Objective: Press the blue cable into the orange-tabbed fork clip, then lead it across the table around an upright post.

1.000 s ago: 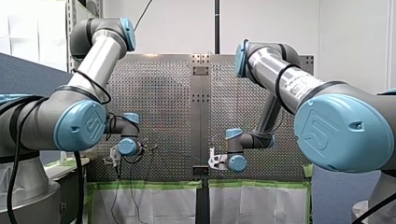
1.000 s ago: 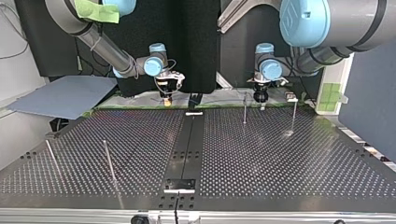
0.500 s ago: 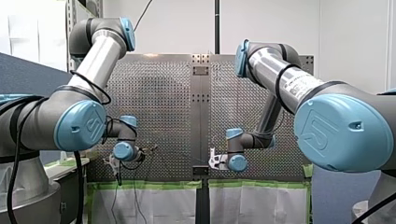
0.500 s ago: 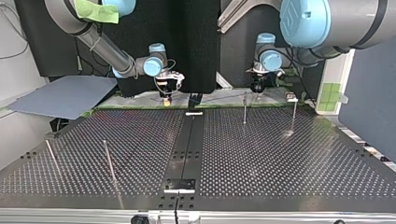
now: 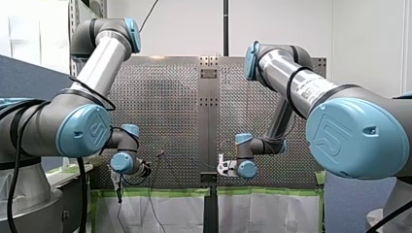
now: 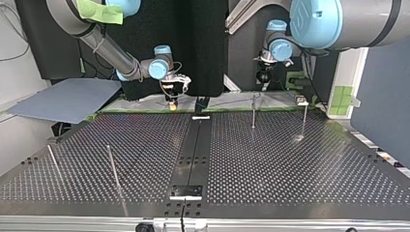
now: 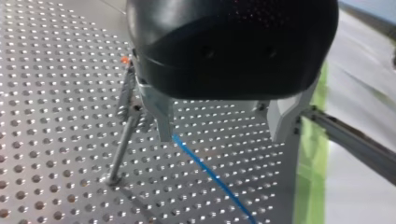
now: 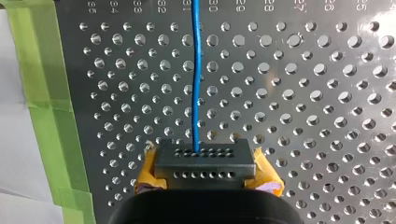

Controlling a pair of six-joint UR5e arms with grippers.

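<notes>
Two grippers are close to one blue cable (image 8: 195,70). Your right gripper (image 8: 205,161) has its fingers closed on the cable, which runs dead straight ahead of it. Your left gripper (image 7: 222,135), upper right of centre in the top view, stands wide open and holds nothing. The cable slants away beneath it, close by one finger. The upright post (image 7: 122,142) stands just beside that finger, so your left arm is nearer. Cable: thin, straight, unkinked. An orange speck (image 7: 124,59) beyond the post is too small to identify.
</notes>
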